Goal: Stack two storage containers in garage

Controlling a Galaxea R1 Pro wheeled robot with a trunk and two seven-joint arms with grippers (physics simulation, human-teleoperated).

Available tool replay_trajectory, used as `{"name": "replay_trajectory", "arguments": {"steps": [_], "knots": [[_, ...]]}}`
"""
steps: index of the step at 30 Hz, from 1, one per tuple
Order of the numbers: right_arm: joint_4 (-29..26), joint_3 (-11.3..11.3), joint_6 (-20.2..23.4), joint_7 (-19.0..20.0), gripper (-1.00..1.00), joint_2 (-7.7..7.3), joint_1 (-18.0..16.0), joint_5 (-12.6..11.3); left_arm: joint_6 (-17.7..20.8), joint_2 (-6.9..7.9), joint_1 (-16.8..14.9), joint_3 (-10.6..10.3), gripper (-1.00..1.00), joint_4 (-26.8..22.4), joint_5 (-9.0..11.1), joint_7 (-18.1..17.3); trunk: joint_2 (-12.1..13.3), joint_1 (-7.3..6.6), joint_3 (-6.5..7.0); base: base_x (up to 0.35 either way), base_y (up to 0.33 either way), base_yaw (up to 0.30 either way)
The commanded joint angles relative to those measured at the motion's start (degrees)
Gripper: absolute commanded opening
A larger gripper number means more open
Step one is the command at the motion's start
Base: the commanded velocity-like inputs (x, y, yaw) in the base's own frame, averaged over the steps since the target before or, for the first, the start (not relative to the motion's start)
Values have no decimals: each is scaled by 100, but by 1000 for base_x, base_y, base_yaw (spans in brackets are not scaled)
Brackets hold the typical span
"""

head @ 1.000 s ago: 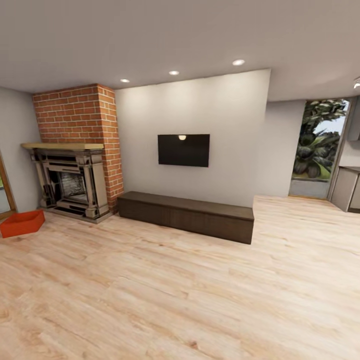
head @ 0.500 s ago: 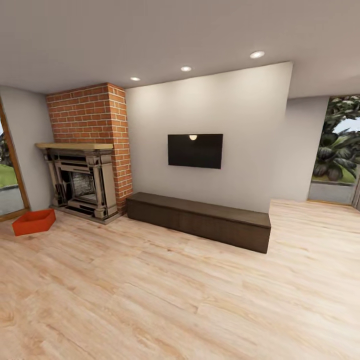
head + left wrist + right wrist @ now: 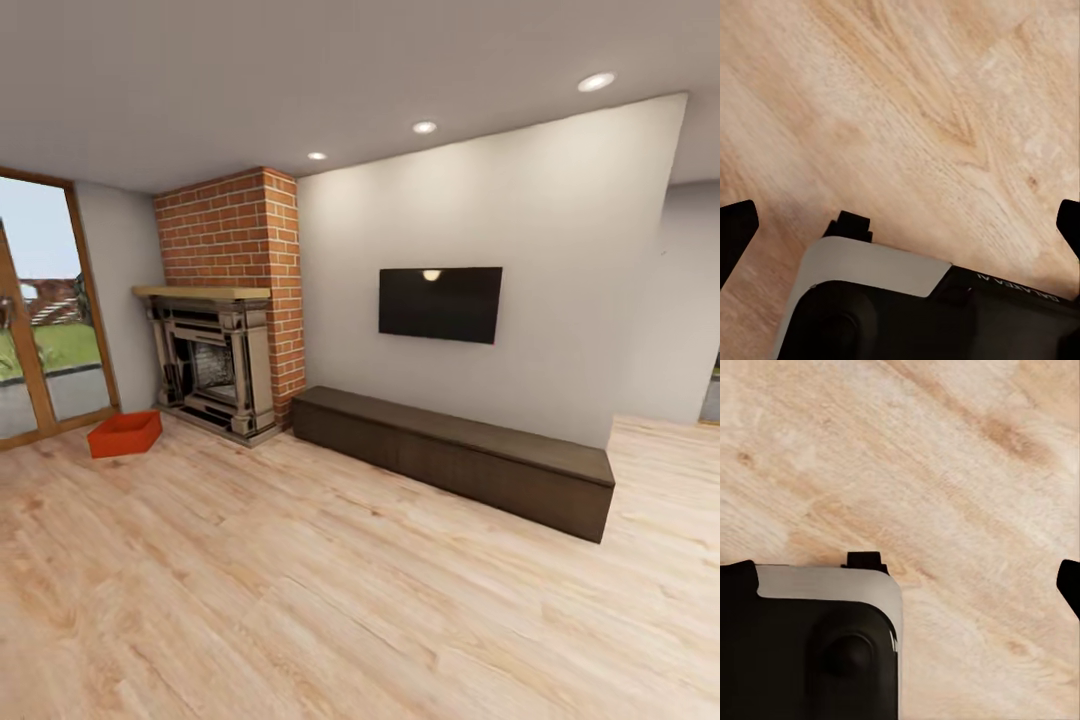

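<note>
- Since the earlier frames the head camera has swung to the left: the whole room has slid rightward in the picture, and a wood-framed glass door now shows at the left edge; nothing in the room itself has moved.
- One orange-red storage container sits upright on the light wood-plank floor of the living room, between the glass door and the brick fireplace, near the fireplace's base and just apart from it.
- A long dark low cabinet runs along the pale wall to the right of the fireplace, with a black television mounted on the wall above it.
- Three round ceiling lights glow above that wall.
- The left gripper hangs over bare wood planks, its jaws spread wide with dark fingertips at opposite edges of the left wrist view, holding nothing.
- The right gripper is likewise over bare planks, jaws wide apart and empty.
</note>
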Motion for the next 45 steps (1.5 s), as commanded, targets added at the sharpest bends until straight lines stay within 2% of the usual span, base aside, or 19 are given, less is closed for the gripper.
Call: {"name": "replay_trajectory", "arguments": {"steps": [1, 31, 45], "knots": [[18, 45, -29, -19, 100, 2, -8, -13, -15, -1, -5, -12, 100, 4, 24, 10, -4, 4, -4, 322, 0, 269], [18, 45, -29, -19, 100, -4, -8, -10, -15, -1, -5, -12, 100, 4, 24, 10, -4, 4, 100, 322, 0, 269], [18, 45, 2, 53, 100, -27, -8, 1, -15, -1, -5, -14, 100, 4, 24, 10, -4, 4, 105, 322, 0, 26]]}}
